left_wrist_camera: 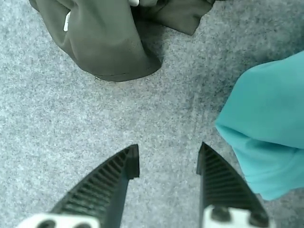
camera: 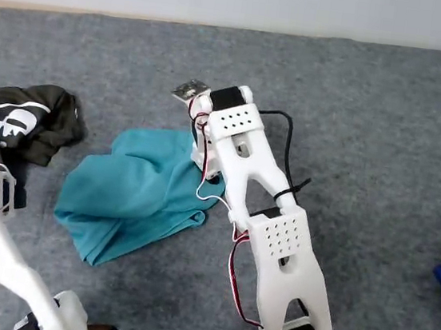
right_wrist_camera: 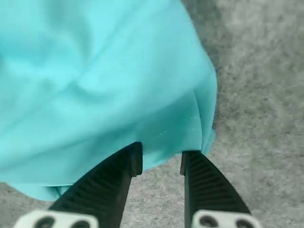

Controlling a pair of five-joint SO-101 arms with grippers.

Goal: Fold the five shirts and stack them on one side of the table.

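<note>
Teal shirt (camera: 133, 190) crumpled, loosely bunched, dark white-printed shirt (camera: 29, 121) heaped nearby, right gripper (right_wrist_camera: 160, 161) parted at teal hem, contact unclear, left gripper (left_wrist_camera: 168, 161) spread over grey table (camera: 372, 111).

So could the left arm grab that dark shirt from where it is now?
Probably yes. The left gripper is open over bare grey carpet, and the dark shirt lies ahead of it with nothing between them. The teal shirt sits off to one side, clear of that path.
</note>
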